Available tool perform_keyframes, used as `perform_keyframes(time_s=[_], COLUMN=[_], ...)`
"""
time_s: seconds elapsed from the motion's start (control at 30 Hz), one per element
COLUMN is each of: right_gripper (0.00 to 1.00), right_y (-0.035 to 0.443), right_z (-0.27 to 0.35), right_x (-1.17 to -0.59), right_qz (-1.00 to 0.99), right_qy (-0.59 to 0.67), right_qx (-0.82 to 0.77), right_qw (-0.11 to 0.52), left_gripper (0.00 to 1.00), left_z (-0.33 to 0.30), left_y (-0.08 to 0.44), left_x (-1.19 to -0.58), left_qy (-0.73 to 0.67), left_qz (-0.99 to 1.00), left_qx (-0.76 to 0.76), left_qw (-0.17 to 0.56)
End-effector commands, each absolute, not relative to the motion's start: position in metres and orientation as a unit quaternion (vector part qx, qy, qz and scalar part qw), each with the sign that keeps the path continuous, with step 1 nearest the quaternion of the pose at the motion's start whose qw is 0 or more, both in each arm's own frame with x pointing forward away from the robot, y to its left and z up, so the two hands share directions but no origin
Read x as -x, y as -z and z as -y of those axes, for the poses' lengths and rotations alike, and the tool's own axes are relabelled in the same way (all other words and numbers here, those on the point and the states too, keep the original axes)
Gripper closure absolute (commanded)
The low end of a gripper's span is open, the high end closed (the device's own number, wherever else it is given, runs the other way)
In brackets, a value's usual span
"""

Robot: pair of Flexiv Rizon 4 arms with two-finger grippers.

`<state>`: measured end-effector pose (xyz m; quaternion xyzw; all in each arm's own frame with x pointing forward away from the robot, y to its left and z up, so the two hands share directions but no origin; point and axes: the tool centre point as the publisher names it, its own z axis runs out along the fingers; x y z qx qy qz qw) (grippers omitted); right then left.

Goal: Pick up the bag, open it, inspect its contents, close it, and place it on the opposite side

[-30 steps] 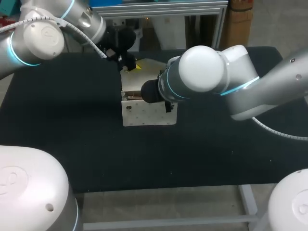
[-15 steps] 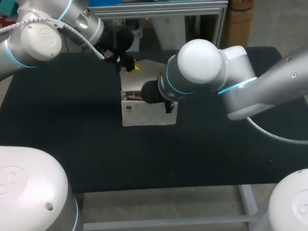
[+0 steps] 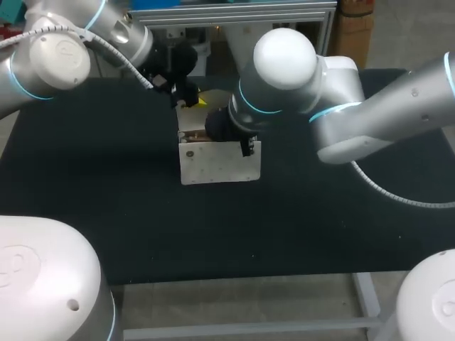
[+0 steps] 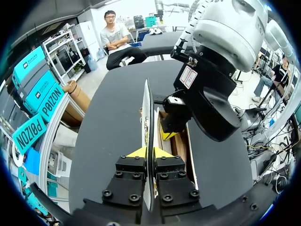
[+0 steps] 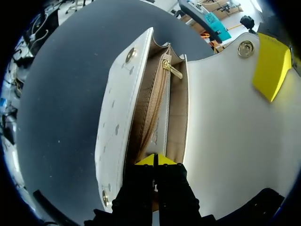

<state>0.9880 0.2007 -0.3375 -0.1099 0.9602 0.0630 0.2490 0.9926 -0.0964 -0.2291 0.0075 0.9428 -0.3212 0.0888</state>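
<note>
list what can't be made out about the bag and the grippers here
- Right wrist view: the bag is open, but its zip pocket is zipped, so what is inside stays hidden. The right gripper covers the near end of the interior.
- Head view: the right arm hides its own gripper and most of the bag's opening.
- Left wrist view: the left gripper clamps the flap, which shows edge-on, so its faces are unseen.

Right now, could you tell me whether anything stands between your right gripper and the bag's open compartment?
Nothing visible does. The left gripper is shut on the flap, holding it clear of the mouth of the bag, and the right gripper sits at the tan lining beside the zipper.
</note>
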Motion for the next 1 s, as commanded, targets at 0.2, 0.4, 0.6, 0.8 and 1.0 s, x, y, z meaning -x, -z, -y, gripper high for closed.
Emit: perform_keyframes(time_s=[0.2, 0.4, 0.6, 0.8, 1.0], right_gripper=[1.0, 0.95, 0.63, 0.49, 0.2], right_y=[0.345, 0.351, 0.359, 0.364, 0.366], right_z=[-0.206, -0.202, -0.197, -0.193, -0.193], right_x=[-1.0, -0.998, -0.993, -0.988, -0.986], right_qz=[-0.971, -0.974, -0.977, -0.979, -0.98], right_qy=[-0.035, -0.028, -0.026, -0.028, -0.028], right_qx=[0.116, 0.119, 0.122, 0.122, 0.128], right_qw=[0.204, 0.189, 0.174, 0.162, 0.153], left_gripper=[1.0, 1.0, 1.0, 1.0, 1.0], left_z=[0.095, 0.093, 0.092, 0.092, 0.093], left_y=[0.229, 0.229, 0.23, 0.229, 0.228], left_x=[-0.989, -0.989, -0.989, -0.99, -0.991], left_qy=[0.322, 0.323, 0.327, 0.33, 0.331], left_qz=[-0.942, -0.941, -0.94, -0.938, -0.937], left_qx=[-0.011, -0.01, -0.011, -0.015, -0.023], left_qw=[0.093, 0.095, 0.098, 0.104, 0.109])
